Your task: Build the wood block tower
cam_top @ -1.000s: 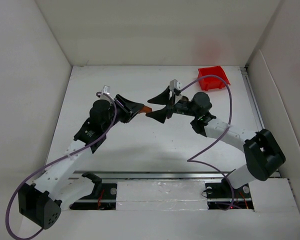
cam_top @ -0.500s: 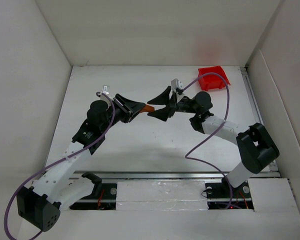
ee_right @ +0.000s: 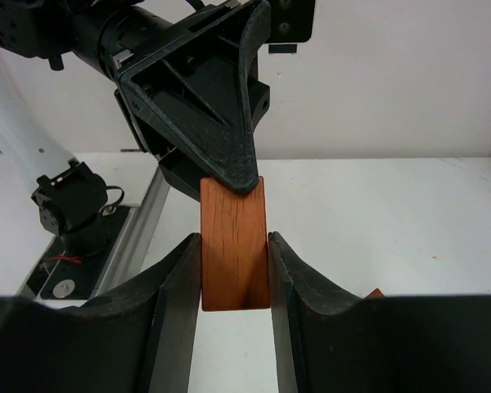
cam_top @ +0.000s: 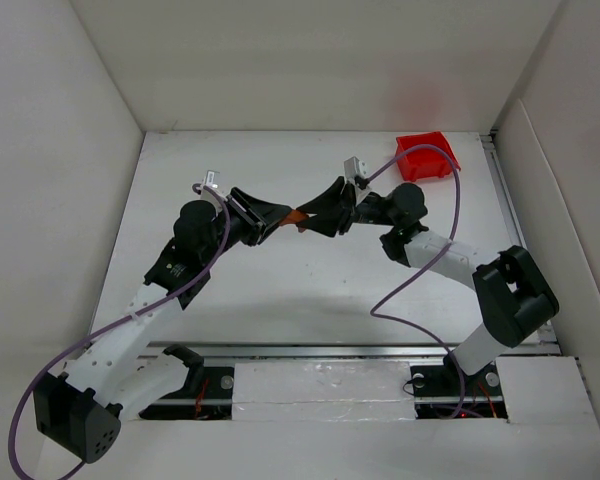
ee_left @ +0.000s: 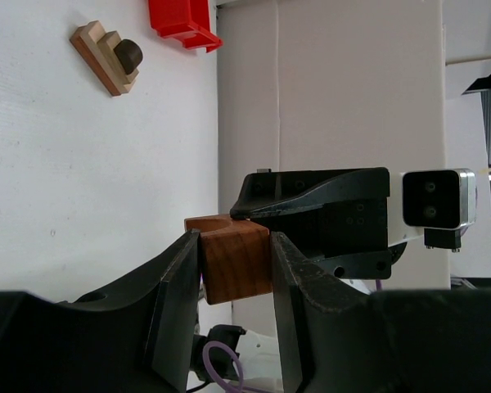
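Right now you are pinching the reddish-brown block point(ee_left: 239, 268) in mid-air with both left gripper point(ee_left: 234, 240) and right gripper point(ee_right: 235, 246), above the table point(cam_top: 310, 300). It is looking light, rigid, smooth: flat opposite faces are probably offering the surest hold.

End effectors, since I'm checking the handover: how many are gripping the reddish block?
2. The left end effector holds the reddish block by one end; the right end effector clamps the other end. Neither is hidden.
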Tool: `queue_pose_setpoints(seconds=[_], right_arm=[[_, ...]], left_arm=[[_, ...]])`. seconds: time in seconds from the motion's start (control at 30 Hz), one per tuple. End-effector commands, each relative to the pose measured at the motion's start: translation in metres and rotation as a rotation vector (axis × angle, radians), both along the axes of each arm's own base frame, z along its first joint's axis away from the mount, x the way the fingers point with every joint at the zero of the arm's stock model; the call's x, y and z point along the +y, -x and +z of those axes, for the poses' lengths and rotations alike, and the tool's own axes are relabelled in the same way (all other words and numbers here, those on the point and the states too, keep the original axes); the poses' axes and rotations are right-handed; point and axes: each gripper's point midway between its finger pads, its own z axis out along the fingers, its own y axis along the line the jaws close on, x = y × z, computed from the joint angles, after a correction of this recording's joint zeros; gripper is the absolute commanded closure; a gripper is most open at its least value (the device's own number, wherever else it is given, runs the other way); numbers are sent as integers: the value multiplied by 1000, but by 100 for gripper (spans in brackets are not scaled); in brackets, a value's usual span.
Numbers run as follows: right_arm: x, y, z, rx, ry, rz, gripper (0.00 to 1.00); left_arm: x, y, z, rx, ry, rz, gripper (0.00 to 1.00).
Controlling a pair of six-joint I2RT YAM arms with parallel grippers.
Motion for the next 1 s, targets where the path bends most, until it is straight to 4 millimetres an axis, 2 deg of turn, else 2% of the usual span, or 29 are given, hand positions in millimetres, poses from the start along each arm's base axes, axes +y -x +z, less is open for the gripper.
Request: queue_pose_setpoints(seconds=[0.0,0.03,0.17,0.23,0.27,0.33,0.37,0.4,0.47,0.53,0.57,0.6,0.63,0.67,0.7,0.77,0.8,0.83,0.87,0.9,0.97], right_arm=[[-4,4,35,-127,-58,1,78],[-4,3,35,-126,-56,0,93],[-4,4,38,-123,-48,1,100],[-4,2,38,-116,-36,-11,100],[-4,1,38,-117,-31,-15,100],[-5,-3,35,-116,-11,-41,100],[-5,-3,34,-116,-4,-47,100],[-5,-6,27,-104,17,-54,100],[-12,-13,23,-93,36,-81,100],[-20,-19,16,-83,51,-92,100],[-27,-26,12,-73,61,-116,100],[-32,-33,2,-62,99,-140,100],[-36,-45,-3,-53,121,-197,100],[-43,-61,-2,-51,147,-256,100],[-51,-75,-24,-50,242,-316,100],[-65,-109,-32,-49,321,-455,100],[-84,-124,-45,-34,381,-497,100],[-93,-134,-50,-24,401,-519,100],[-102,-139,-46,-14,404,-533,100],[-115,-158,-63,-12,463,-549,100],[-126,-173,-69,-6,498,-592,100]], left_arm=[[-3,2,21,-71,38,-19,100],[-3,1,20,-71,36,-20,100],[-3,0,18,-67,30,-17,97],[-3,-2,16,-65,27,-10,79],[-2,-4,16,-67,24,-3,54],[-3,-5,13,-63,22,1,34],[-3,-6,13,-65,21,0,10],[3,-11,12,-65,12,19,1],[10,-19,11,-60,-16,44,1],[27,-30,-3,-33,-113,133,1],[37,-36,-3,-34,-141,183,1],[57,-41,-19,16,-200,261,1],[68,-41,-19,6,-217,294,1],[76,-40,-28,19,-234,307,1],[83,-38,-32,24,-251,318,1],[98,-32,-32,-19,-307,336,1],[100,-26,-28,-48,-334,323,1],[103,-22,-30,-79,-400,299,1],[105,-19,-28,-91,-433,286,1],[105,-12,-30,-100,-470,257,1],[110,-6,-31,-134,-562,217,1]])
